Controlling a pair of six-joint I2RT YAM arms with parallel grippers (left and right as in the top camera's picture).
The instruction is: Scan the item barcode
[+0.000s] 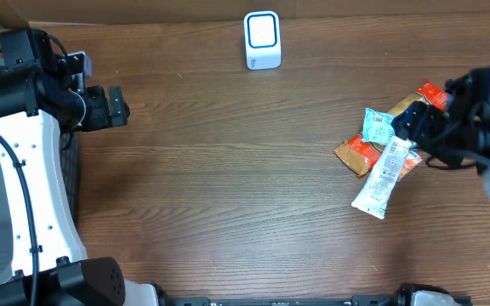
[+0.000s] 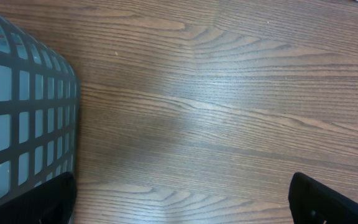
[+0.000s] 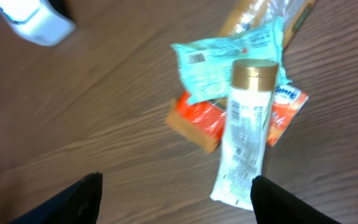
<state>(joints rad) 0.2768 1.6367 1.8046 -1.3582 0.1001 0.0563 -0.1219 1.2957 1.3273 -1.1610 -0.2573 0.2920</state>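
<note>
From overhead: the barcode scanner (image 1: 263, 39) stands at the far middle of the wooden surface (image 1: 228, 187). The items are piled well apart from it, over on the right. The white tube (image 1: 384, 178) lies slanted on top of the orange packets (image 1: 360, 155), with a teal packet (image 1: 378, 126) just beside its upper end. The right hand (image 1: 415, 126) hangs over that upper end of the pile. The left hand (image 1: 113, 107) is way over on the left side, next to a dark mesh basket (image 1: 71, 170).

Left wrist view: pretty boring. The two fingers (image 2: 328, 202) sit at the bottom corners, spread wide apart with only bare wood between them, and the mesh basket (image 2: 17, 112) fills the left edge.

Right wrist view: a bit blurry. The white tube (image 3: 244, 137) with its gold cap (image 3: 253, 74) lies flat on the surface, resting across the teal packet (image 3: 222, 62) and the orange packets (image 3: 197, 121). The right hand's fingers (image 3: 73, 199) are parted wide at the bottom of the frame — nothing is gripped, and the tube sits free just past them. A corner of the barcode scanner (image 3: 36, 22) shows at top left.
</note>
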